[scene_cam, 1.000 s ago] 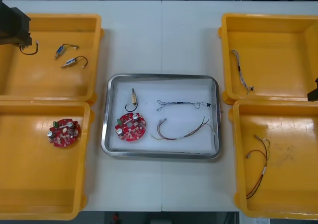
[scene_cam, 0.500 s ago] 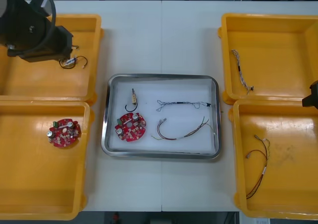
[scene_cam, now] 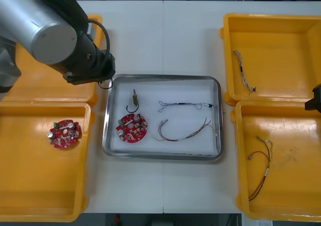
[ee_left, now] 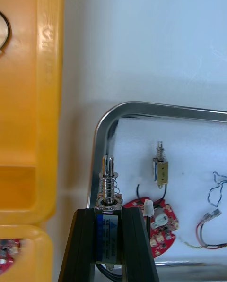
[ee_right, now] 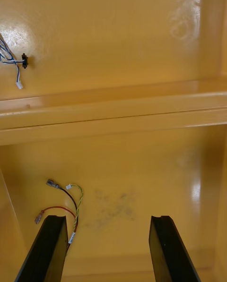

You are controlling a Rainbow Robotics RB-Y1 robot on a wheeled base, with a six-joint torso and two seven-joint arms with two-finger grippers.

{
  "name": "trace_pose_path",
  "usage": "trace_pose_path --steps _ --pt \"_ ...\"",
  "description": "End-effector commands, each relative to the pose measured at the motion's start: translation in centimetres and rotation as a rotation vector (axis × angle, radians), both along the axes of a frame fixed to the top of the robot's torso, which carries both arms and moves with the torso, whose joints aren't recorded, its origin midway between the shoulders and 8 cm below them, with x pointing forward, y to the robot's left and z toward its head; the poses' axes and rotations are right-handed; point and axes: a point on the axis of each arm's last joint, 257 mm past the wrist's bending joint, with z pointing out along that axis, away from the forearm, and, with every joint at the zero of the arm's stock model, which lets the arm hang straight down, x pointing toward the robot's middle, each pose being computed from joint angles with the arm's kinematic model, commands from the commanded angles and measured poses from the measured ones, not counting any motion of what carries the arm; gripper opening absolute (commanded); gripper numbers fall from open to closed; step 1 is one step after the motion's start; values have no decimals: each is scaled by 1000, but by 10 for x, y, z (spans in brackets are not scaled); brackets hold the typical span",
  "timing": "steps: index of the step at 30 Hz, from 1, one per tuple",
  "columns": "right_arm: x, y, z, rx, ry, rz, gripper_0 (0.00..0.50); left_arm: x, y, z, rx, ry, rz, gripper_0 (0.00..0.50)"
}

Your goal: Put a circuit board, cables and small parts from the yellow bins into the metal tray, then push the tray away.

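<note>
The small metal part (ee_left: 109, 187) is clamped in the left gripper (ee_left: 109, 214), at the far left corner of the metal tray (ee_left: 142, 106). Better to carry it further inside before releasing. The right gripper (ee_right: 108, 221) hangs open over a yellow bin (ee_right: 142, 192).

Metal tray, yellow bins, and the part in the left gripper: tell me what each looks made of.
Metal tray: likely stainless steel, its rim bright and mirror-like; the inside is matte white, perhaps a liner.
Yellow bins: probably moulded plastic, glossy, with soft highlights and rounded rims.
Small metal part, clamped in the left gripper near the tray's corner: shiny metal pin and spring, labelled body.
</note>
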Motion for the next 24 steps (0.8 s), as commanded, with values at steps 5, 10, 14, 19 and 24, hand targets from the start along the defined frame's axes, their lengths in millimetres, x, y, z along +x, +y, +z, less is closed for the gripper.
trace_pose_path --steps 5,10,14,19,24 --pt "-2 -3 7 18 -28 -40 500 -7 -63 -2 -15 -44 -4 0" --pt "-2 -3 7 18 -29 -40 500 -9 -87 -15 12 -69 -12 0" --pt "-2 -2 7 21 -28 -39 500 -11 -102 -19 15 -84 -15 0" --pt "-1 -2 7 20 -29 -38 500 -9 -116 -25 23 -116 -22 0" --pt "-2 -1 6 23 -28 -37 500 -3 -126 -31 9 -138 -32 0"
